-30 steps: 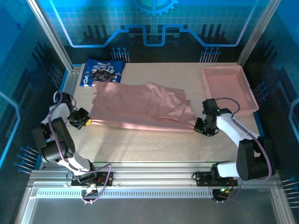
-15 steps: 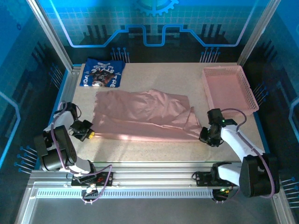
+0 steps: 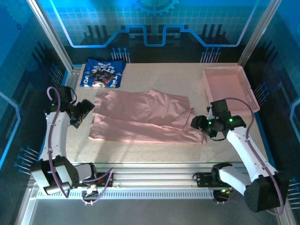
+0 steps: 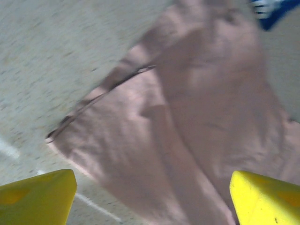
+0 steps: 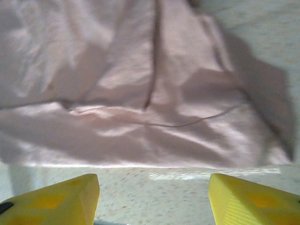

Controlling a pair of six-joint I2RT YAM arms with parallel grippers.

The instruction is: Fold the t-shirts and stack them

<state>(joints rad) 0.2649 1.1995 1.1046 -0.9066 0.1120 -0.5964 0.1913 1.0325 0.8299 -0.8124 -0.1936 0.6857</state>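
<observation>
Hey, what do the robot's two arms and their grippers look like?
The left arm and right arm have white links and black joints, with a purplish cable looping along each. The left gripper and right gripper are black, with yellow fingers.

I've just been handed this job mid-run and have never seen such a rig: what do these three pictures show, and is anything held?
Two robot arms are bolted at the near edge of a table. The wide picture is from a fixed camera above and behind them, with the left gripper on the left and the right gripper on the right. The other two come from a camera on each wrist; the yellow shapes at the bottom are that gripper's own fingers. A pink shirt lies loosely folded mid-table between the grippers. A folded navy shirt sits at the far left corner, a basket at the far right. Both grippers are open and hold nothing.
</observation>
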